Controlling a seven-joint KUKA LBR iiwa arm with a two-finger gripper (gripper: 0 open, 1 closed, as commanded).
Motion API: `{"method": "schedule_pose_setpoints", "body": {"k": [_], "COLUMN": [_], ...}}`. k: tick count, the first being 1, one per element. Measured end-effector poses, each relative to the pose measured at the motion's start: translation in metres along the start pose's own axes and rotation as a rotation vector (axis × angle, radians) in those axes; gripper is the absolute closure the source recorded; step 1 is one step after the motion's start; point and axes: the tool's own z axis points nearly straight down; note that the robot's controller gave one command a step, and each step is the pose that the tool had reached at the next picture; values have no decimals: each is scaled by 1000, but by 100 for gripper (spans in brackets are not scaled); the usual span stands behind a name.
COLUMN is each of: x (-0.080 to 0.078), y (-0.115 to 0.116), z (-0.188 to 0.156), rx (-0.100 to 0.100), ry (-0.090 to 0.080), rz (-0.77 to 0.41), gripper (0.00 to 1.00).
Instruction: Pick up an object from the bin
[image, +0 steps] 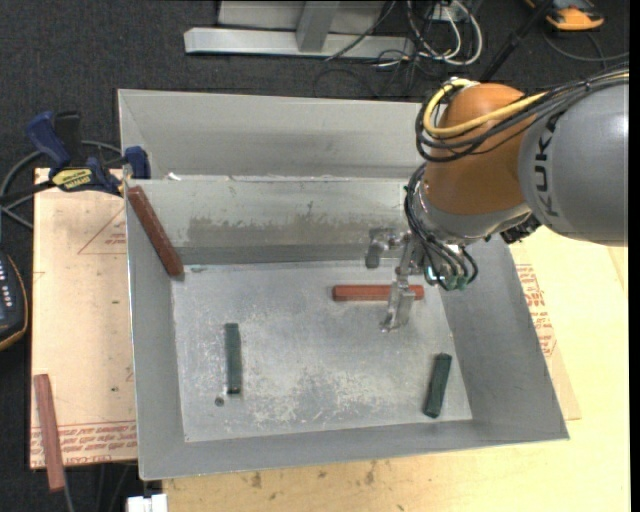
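Camera view: grasp step, I'd say — tool (398, 312) low at the right end of the red-brown bar (362, 293), right-centre of bin (320, 385); can't tell its opening — next: close across bar, lift straight.

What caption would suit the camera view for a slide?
Gripper over a reddish-brown bar in the grey bin; two green bars nearby.

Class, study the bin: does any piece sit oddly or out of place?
Yes: the long reddish-brown bar leans up the left wall of the bin, near the back corner, instead of lying flat on the floor.
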Motion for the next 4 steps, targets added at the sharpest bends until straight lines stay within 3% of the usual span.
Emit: {"method": "schedule_pose_setpoints", "body": {"k": [1, 2, 3, 4], "x": [-28, -30, -31, -48], "y": [-45, -44, -71, -72], "z": [115, 109, -31, -99], "rx": [1, 1, 3, 4], "ry": [-2, -9, -19, -16], "rz": [17, 14, -30, -349], "gripper": [0, 100, 100, 100]}}
